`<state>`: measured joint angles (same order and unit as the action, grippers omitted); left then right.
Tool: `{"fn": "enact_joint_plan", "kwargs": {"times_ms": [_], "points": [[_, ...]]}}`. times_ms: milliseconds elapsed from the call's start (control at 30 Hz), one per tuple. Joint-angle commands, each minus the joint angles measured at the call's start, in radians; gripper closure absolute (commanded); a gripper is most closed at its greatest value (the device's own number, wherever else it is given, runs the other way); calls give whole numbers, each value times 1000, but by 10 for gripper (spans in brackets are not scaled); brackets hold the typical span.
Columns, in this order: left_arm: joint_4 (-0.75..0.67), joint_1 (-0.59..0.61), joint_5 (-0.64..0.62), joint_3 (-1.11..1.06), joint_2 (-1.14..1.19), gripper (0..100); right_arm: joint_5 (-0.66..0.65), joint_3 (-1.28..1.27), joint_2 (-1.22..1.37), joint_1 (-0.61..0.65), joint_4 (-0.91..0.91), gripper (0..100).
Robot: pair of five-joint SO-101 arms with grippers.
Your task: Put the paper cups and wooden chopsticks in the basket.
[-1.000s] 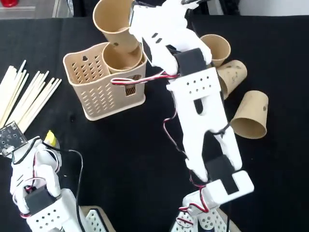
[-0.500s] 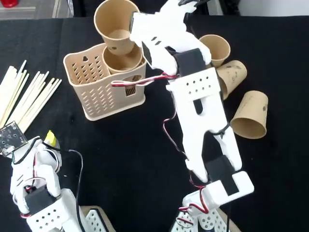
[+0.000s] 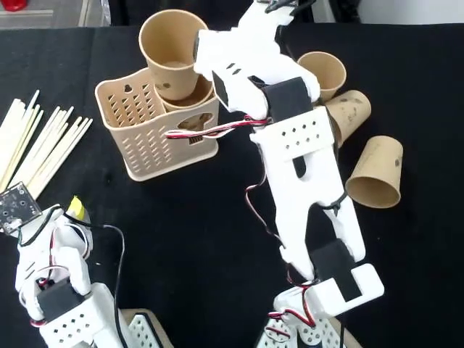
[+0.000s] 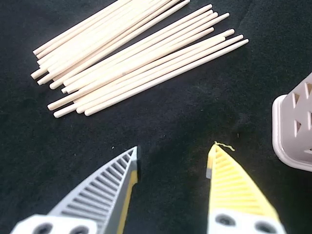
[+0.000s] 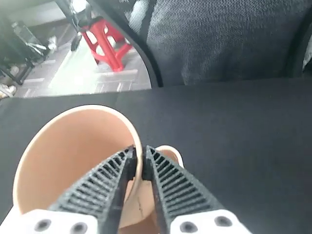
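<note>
Your right end effector (image 5: 139,149) grips the paper cup (image 3: 167,43) by its rim, above the basket (image 3: 148,145), far left. Lower it into the nested cup (image 3: 200,93), then release. The left end effector (image 4: 173,152) stands wide near the wooden chopsticks (image 4: 131,53).

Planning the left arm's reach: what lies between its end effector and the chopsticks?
Bare black table. In the left wrist view, nothing sits between the open left end effector and the chopsticks.

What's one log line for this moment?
right gripper: shut on held cup, over basket | left gripper: open, beside chopsticks | second cup: in basket | loose cups: three
</note>
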<state>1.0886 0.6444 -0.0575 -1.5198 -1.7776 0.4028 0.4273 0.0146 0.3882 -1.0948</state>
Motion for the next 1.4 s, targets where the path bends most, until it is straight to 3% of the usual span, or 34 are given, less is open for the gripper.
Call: {"fn": "enact_joint_plan", "kwargs": {"times_ms": [0, 433, 633, 833, 900, 1100, 1367], "points": [[-20, -10, 8, 4, -3, 770, 3, 13, -54, 2, -18, 987], [-20, -10, 8, 4, -3, 770, 2, 15, -56, -112, -11, 987], [-20, -10, 8, 4, -3, 770, -9, 4, -25, -69, -12, 985], [-20, -10, 8, 4, -3, 770, -147, 8, 36, 9, -15, 982], [-20, -10, 8, 4, -3, 770, -213, 4, 47, 41, -18, 948], [-20, -10, 8, 4, -3, 770, -239, 15, 33, 51, -38, 683], [-20, -10, 8, 4, -3, 770, -489, 124, -70, -127, -221, 698]]}}
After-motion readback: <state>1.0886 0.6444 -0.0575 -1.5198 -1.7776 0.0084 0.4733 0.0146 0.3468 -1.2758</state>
